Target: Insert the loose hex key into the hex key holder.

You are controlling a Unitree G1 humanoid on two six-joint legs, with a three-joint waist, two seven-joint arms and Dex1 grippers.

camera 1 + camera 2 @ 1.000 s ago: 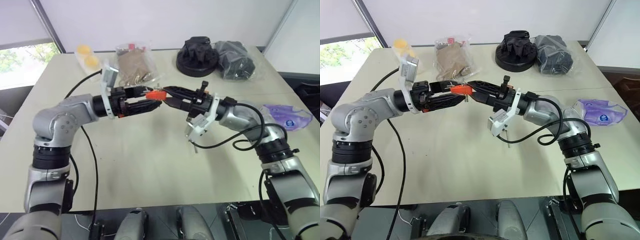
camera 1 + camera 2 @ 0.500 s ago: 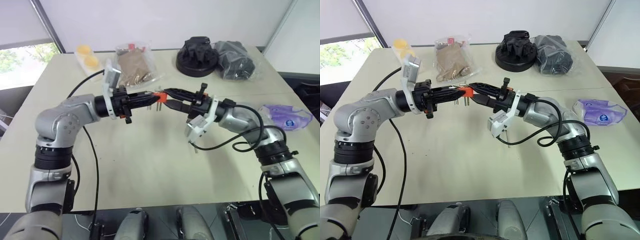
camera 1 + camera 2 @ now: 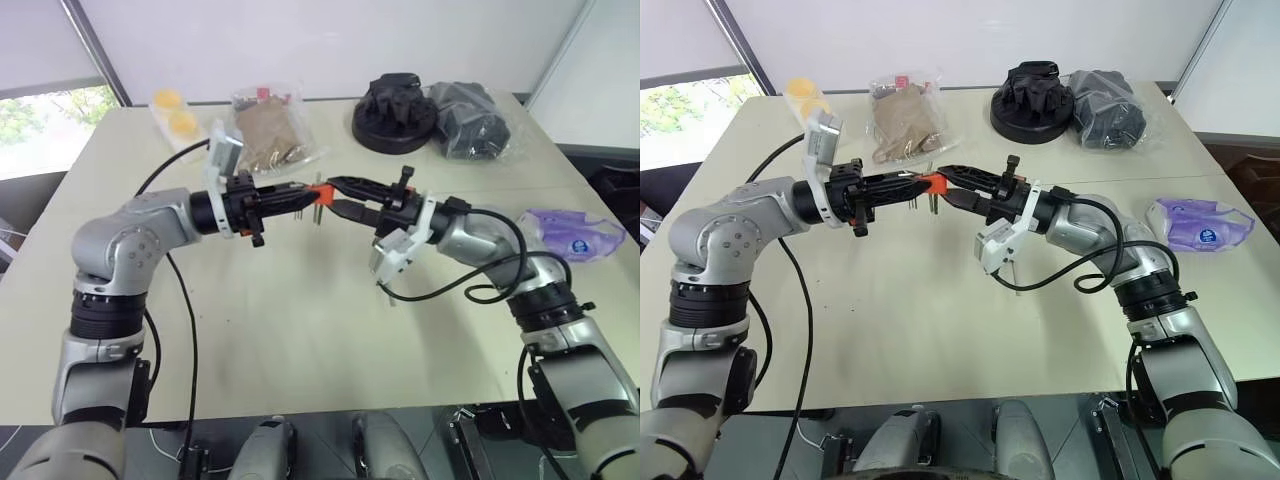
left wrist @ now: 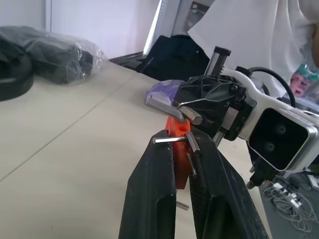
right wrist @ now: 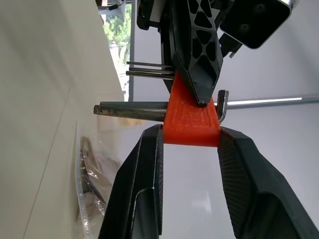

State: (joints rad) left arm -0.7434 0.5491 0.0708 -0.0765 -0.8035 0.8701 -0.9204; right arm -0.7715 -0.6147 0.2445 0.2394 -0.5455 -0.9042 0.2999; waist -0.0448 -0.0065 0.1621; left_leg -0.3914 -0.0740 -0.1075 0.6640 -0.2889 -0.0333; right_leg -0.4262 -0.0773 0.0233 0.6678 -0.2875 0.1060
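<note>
The hex key holder (image 3: 320,190), a small orange-red block with grey keys sticking out, hangs above the table's middle between both grippers. My left gripper (image 3: 305,197) reaches in level from the left and is shut on it; in the left wrist view its fingers (image 4: 159,164) clamp the block (image 4: 175,129). My right gripper (image 3: 338,198) comes from the right, and in the right wrist view its pads (image 5: 149,149) flank the block (image 5: 192,122) with no gap showing. A thin grey rod, apparently the loose hex key (image 3: 388,294), lies on the table under my right wrist.
Along the table's far edge lie a clear bag of brown items (image 3: 270,130), a yellow packet (image 3: 175,112), a black round object (image 3: 395,115) and a bag of dark material (image 3: 475,120). A purple packet (image 3: 575,232) lies at the right. A person in white (image 4: 249,30) stands beyond the table.
My left gripper, wide open around the holder a second ago, has shut on it. Both arms have stayed in place.
</note>
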